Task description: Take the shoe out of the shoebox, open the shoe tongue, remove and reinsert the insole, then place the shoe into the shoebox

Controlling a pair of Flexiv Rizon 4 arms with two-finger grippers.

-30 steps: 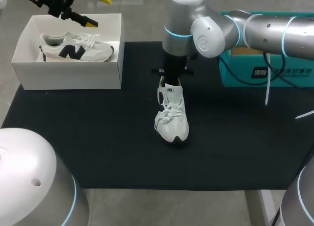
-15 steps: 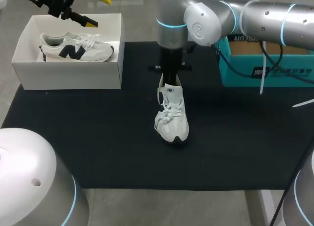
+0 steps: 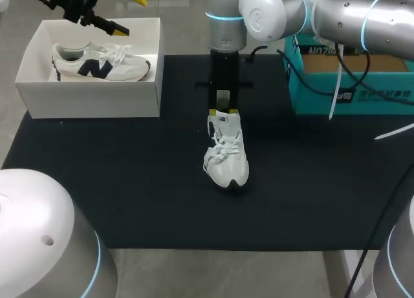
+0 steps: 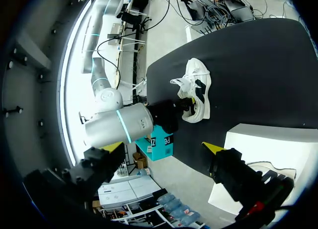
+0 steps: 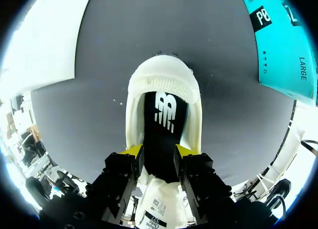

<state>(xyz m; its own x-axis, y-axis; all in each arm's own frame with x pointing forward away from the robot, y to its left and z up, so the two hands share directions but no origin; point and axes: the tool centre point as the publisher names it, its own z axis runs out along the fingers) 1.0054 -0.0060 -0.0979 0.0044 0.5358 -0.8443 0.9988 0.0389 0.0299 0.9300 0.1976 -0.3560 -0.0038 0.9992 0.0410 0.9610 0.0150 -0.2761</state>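
Shoe: the white sneaker (image 3: 226,157) stands on the mat, out of the box and well apart from it. It has a soft knit upper, bunched laces and a rounded toe pointing toward me.
Insole: the flat black insole (image 5: 161,114) with a white logo lies inside the shoe, ringed by the ribbed white heel collar.
Right gripper (image 5: 158,150): it hangs just over the shoe's opening with its yellow tips a narrow gap apart. It grips nothing that I can see.
Left gripper (image 3: 129,13): it is spread wide and empty above the shoebox's far edge.
Shoebox (image 3: 90,97): white card, rectangular and open-topped, holding a second sneaker (image 3: 100,62) on its side.
Mat (image 3: 129,181): black and matte.
Teal box (image 3: 349,97): cardboard, at the far right.
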